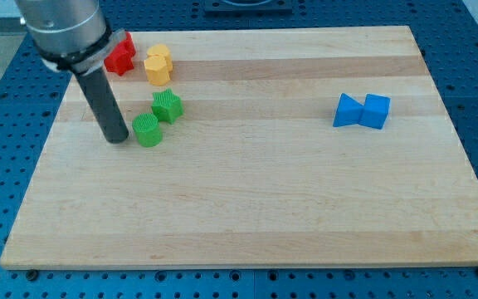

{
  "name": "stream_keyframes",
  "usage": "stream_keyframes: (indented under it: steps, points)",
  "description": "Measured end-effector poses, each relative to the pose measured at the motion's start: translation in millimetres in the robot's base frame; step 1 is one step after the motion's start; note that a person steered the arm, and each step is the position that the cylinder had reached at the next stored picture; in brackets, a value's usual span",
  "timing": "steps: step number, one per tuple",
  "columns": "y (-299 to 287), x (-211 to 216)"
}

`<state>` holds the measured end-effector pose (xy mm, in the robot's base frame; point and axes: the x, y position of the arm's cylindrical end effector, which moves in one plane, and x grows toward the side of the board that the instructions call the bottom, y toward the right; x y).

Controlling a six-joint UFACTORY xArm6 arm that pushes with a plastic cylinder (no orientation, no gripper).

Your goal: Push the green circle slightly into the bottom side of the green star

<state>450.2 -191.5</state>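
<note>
The green circle [147, 130] sits on the wooden board [247, 191] at the upper left. The green star [167, 105] lies just above and to the right of it, and the two look to be touching. My tip [117, 137] rests on the board just left of the green circle, a small gap away. The dark rod rises from it up and to the left.
A red block [120, 56], partly hidden by the arm, and a yellow block [158, 65] sit above the green star. Two blue blocks, a triangle [348, 110] and a cube-like one [377, 111], touch each other at the right. The board's left edge is near the tip.
</note>
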Motion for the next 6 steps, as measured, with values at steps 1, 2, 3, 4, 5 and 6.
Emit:
stream_keyframes:
  steps: [1, 2, 3, 4, 5, 6]
  points:
    - [13, 10]
    - [15, 12]
    - [16, 11]
    - [26, -9]
    - [27, -35]
    - [27, -47]
